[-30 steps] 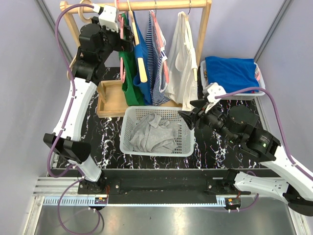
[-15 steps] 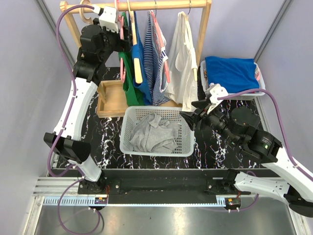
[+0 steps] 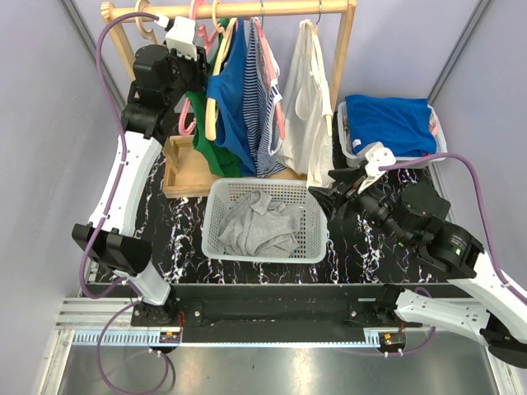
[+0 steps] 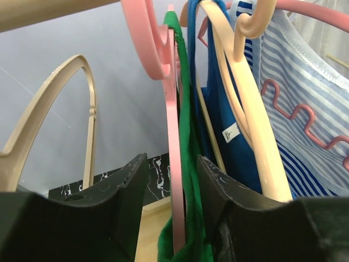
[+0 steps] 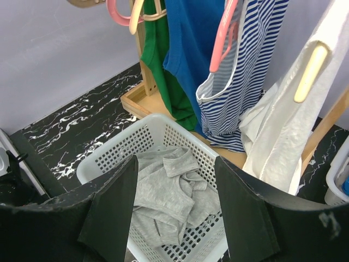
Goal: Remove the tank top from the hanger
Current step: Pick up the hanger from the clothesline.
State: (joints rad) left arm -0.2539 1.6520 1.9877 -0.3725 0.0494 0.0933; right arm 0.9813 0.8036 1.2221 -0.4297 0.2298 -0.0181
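Note:
A green tank top (image 3: 206, 136) hangs on a pink hanger (image 4: 173, 136) at the left end of the wooden rail (image 3: 272, 8). My left gripper (image 3: 193, 62) is raised to the rail. In the left wrist view its jaws (image 4: 172, 161) stand on either side of the pink hanger and the green strap (image 4: 188, 164). The right finger lies against the green fabric, and a gap shows beside the left finger. A blue tank top (image 3: 239, 90) on a beige hanger (image 4: 251, 136) hangs beside it. My right gripper (image 3: 325, 197) stands open above the basket's right edge, holding nothing.
A striped top (image 3: 265, 107) and a white top (image 3: 305, 107) also hang on the rail. A white basket (image 3: 216, 197) under them holds a grey garment (image 5: 169, 196). A bin with blue cloth (image 3: 391, 123) is at the back right. The rack's wooden base tray (image 3: 185, 164) is behind the basket.
My left jaws have narrowed around the pink hanger. The green and blue tops and their hangers have swung, lower ends to the left. My right gripper has drifted slightly right.

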